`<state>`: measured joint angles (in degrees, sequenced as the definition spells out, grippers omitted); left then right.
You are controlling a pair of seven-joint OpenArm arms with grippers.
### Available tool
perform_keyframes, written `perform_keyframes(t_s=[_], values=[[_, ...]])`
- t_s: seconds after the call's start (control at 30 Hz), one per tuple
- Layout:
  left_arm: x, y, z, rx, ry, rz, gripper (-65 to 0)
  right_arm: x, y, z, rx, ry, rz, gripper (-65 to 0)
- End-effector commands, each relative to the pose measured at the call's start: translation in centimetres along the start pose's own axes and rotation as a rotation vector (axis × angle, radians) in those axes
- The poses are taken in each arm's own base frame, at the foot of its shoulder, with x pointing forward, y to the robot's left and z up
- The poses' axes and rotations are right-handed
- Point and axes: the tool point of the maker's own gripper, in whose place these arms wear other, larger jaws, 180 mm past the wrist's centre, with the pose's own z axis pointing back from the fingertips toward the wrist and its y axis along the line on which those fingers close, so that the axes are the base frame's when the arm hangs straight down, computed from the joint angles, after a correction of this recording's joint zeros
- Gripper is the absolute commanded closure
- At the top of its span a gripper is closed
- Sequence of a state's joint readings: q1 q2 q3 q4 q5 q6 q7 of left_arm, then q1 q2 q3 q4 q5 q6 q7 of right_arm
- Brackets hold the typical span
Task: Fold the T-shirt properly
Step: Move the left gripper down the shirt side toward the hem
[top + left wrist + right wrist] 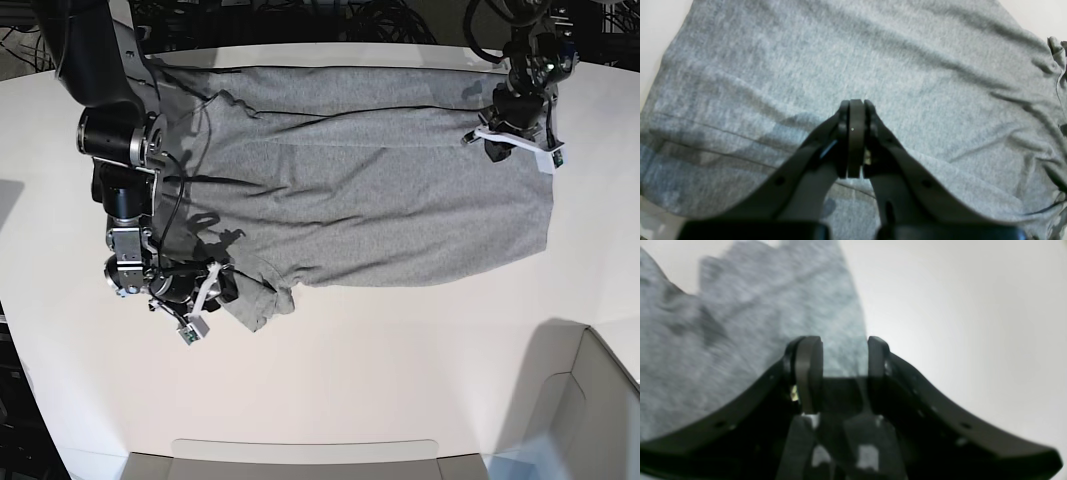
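T-shirt lies spread flat on the white table

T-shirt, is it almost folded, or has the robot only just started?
Only part done. The T-shirt lies spread across the white table, and one long fold seems made, though I can't be sure. The right gripper is open at a crumpled sleeve, holding nothing. The left gripper is shut above the cloth. The sleeve and further folds remain.
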<state>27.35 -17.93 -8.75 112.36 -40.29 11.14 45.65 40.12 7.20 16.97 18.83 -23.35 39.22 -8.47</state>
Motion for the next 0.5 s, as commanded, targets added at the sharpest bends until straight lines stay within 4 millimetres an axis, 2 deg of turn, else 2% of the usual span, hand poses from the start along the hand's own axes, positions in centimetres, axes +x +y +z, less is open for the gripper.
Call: perform_keyframes(t_s=[0.0, 0.07, 0.17, 0.2, 0.27, 0.4, 0.47], values=[[0.9, -0.4, 0.3, -0.011, -0.033, -0.014, 0.0, -0.5, -0.4, 0.3, 0.000, 0.055, 0.030, -19.2], [1.0, -0.4, 0.3, -0.012, -0.035, -0.014, 0.0, -0.6, -0.4, 0.3, -0.001, 0.058, 0.031, -13.8], [1.1, -0.5, 0.3, -0.014, -0.039, -0.014, 0.0, -0.6, -0.6, 0.4, -0.004, 0.056, 0.027, -1.5], [1.1, -0.5, 0.3, -0.014, -0.039, -0.014, 0.0, -0.7, -0.7, 0.5, -0.006, 0.057, 0.025, 0.0], [1.9, -0.7, 0.2, -0.019, -0.057, -0.015, 0.0, -1.0, -0.8, 0.5, -0.008, 0.069, 0.030, 0.0], [5.3, -2.4, -0.8, -0.057, -0.111, -0.019, 0.0, -2.0, -0.9, 0.7, -0.011, 0.115, 0.033, 0.0], [7.6, -3.6, -1.2, -0.084, -0.123, -0.032, -6.9, -2.3, -0.8, 0.6, -0.010, 0.120, 0.031, 0.0]])
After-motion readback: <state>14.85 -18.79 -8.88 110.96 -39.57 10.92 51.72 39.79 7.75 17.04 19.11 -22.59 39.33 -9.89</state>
